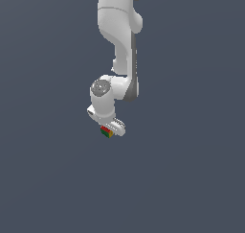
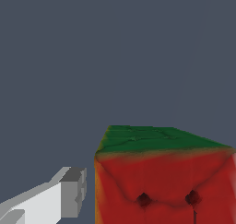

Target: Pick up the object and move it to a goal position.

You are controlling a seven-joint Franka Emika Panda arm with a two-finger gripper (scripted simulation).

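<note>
We see the white arm (image 1: 119, 45) coming down from the top of the exterior view, its wrist bent so that the gripper (image 1: 111, 129) sits at its lowest end, a little to that view's left of centre. The cube (image 1: 107, 132) is right at the gripper's tip and shows red, green and a bit of yellow. It is much narrower than the gripper's white body. The ground (image 1: 191, 179) is a plain dark grey-blue all around, and we cannot tell from the exterior view whether the cube rests on it or hangs above it; no shadow or contact line shows. In the wrist view the cube (image 2: 163, 181) fills much of the frame, very close to the camera: a red face with two small dark marks faces the lens, a green face lies above it, and a thin yellow-orange strip runs along one edge. One finger (image 2: 69, 193), white with a grey pad, stands just beside the cube, with a narrow dark gap between the pad and the cube's edge. The second finger is hidden behind the cube, so we cannot tell whether the jaws are clamped on the cube or merely set around it. How wide the gripper stands is likewise not plain.
</note>
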